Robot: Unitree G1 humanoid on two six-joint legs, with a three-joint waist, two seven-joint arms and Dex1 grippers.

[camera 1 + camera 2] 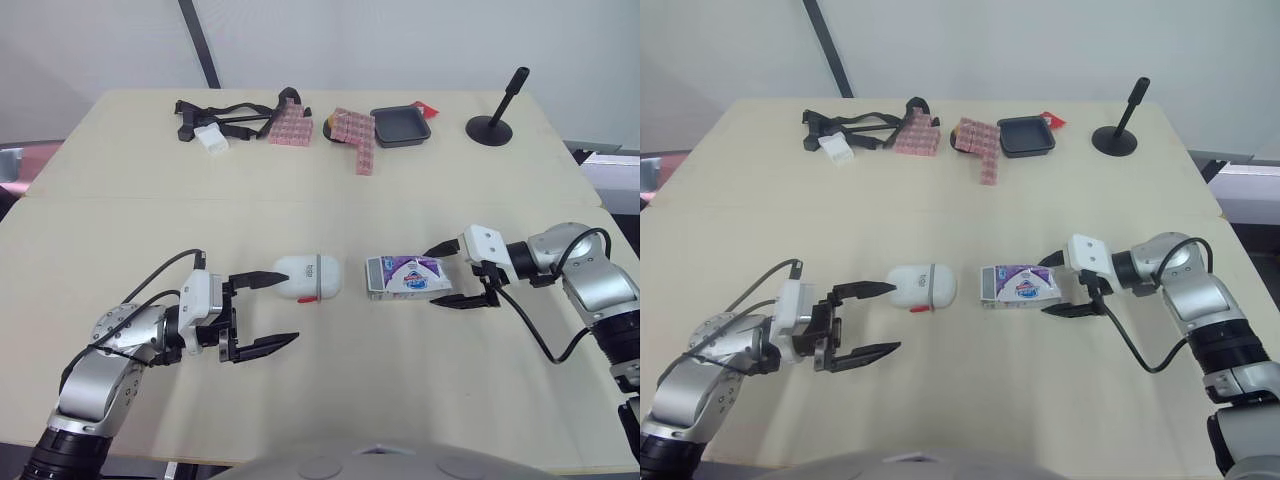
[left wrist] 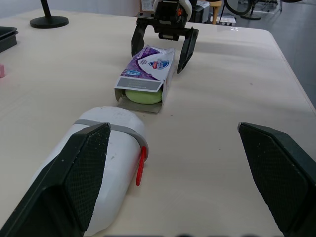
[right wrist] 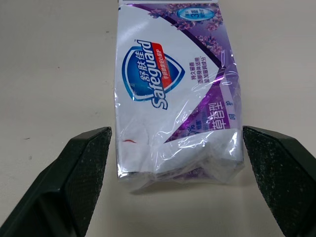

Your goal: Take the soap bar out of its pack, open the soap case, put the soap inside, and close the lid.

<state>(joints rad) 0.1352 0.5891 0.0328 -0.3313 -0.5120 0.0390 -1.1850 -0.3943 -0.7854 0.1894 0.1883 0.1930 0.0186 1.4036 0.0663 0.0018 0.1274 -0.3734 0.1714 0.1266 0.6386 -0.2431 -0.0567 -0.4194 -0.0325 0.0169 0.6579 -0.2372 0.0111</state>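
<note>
Left wrist view shows the soap bar [image 2: 143,96] only as a green end inside the open mouth of the soap pack [image 2: 148,69], the rest hidden. The pack lies in the middle of the table [image 1: 300,200], the closed white soap case [image 1: 309,278] just at its nine o'clock. The right gripper [image 1: 431,277] straddles the pack's three-o'clock end, spread wide. The left gripper [image 1: 290,307] gapes; whether one finger touches the case is unclear.

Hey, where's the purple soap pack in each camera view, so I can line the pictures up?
Left eye view: soap pack at mid-table, just right of the white soap case.
Right eye view: soap pack in the same spot, right of the case.
Left wrist view: soap pack beyond the case, green soap bar showing at its open end.
Right wrist view: soap pack between the open jaws.
Shared landmark: the right gripper straddling the pack.
</note>
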